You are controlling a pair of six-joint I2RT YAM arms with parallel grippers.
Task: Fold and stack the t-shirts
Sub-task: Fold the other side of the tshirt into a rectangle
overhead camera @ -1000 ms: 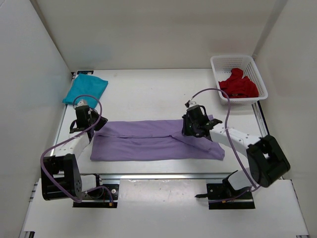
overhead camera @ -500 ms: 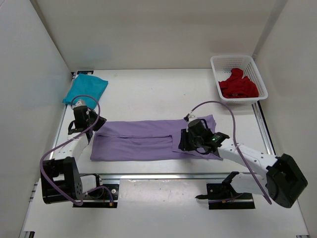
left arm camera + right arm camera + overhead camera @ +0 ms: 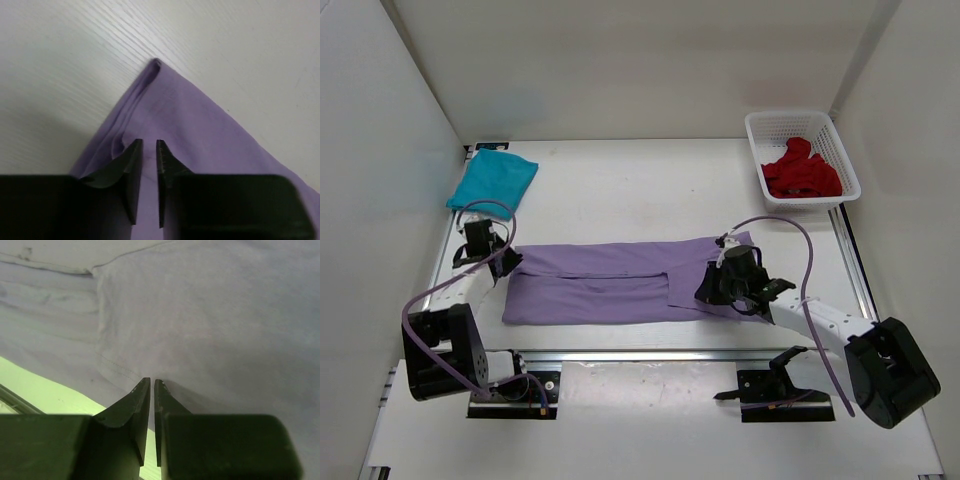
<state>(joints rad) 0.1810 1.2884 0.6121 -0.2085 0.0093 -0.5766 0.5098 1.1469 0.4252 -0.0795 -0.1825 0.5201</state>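
White tabletop [image 3: 620, 190], walled in pale panels, carries the purple shirt [image 3: 610, 285], which lies in a long folded band across the near middle. The left claw [image 3: 149, 150] is slightly open over the cloth just short of the shirt's far left corner. The right claw [image 3: 152, 385] is nearly shut, empty, just above the cloth at the right end, beside a turned-over flap. The teal shirt [image 3: 492, 180] lies folded at the far left — well apart. The white mesh basket [image 3: 757, 128] in the far right corner holds the red shirt [image 3: 802, 172] — crumpled.
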